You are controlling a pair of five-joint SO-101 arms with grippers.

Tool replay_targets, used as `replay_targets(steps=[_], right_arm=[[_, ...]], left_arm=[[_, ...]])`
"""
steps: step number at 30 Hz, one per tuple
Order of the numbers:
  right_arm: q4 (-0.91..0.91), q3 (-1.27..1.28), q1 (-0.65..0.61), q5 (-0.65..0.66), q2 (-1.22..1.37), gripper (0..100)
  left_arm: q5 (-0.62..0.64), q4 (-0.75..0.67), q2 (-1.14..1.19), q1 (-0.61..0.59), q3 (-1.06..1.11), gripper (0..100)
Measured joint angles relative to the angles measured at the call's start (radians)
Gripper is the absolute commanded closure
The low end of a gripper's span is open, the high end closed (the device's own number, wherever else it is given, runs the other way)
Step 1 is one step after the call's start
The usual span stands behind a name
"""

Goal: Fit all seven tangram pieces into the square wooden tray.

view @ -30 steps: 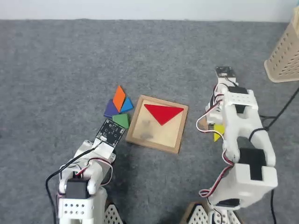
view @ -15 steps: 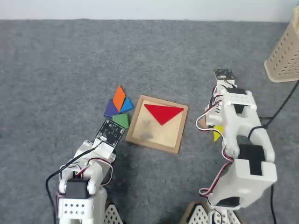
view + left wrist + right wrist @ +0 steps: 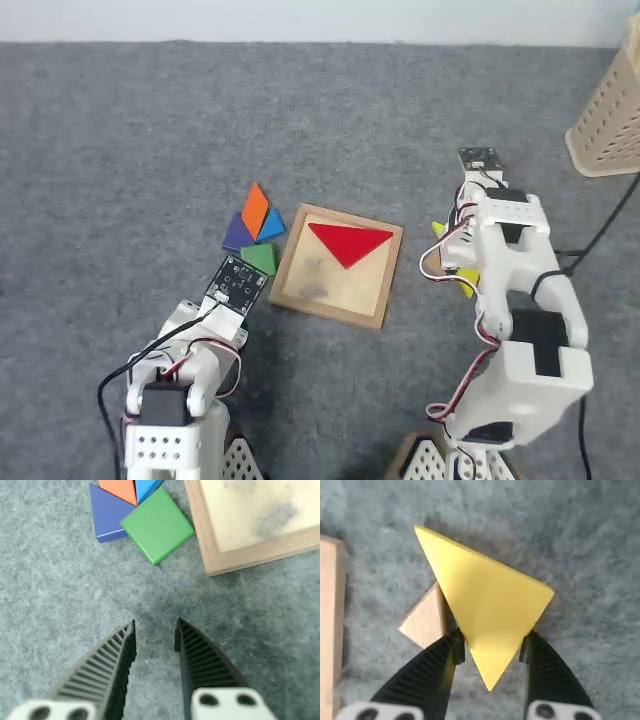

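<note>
The square wooden tray (image 3: 392, 280) lies mid-table with a red triangle (image 3: 348, 243) in its far half. An orange parallelogram, blue (image 3: 271, 226) and purple (image 3: 236, 234) triangles and a green square (image 3: 260, 258) cluster just left of it. My left gripper (image 3: 155, 625) stands open over bare carpet, just short of the green square (image 3: 157, 525) and the tray's corner (image 3: 240, 555). To the right of the tray, my right gripper (image 3: 490, 640) is shut on a yellow triangle (image 3: 485, 600). A plain wooden triangle (image 3: 425, 621) lies partly under it. Yellow tips (image 3: 438, 228) stick out past the arm.
A beige slatted basket (image 3: 610, 110) stands at the far right edge. A black cable (image 3: 600, 235) trails beside the right arm. Open grey carpet stretches across the far and left sides of the table.
The right arm shifted slightly, and a yellow tip now pokes out on its tray side. The left arm and the other pieces stayed put.
</note>
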Motion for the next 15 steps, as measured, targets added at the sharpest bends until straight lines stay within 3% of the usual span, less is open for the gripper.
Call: replay_targets(steps=[8,15], right_arm=[[0.180,-0.157,-0.005,0.141,0.000,68.6],[0.198,-0.238,-0.006,0.281,0.069,67.4]], left_arm=[[0.000,0.000,0.000,0.000,0.000,88],[0.000,0.000,0.000,0.000,0.000,88]])
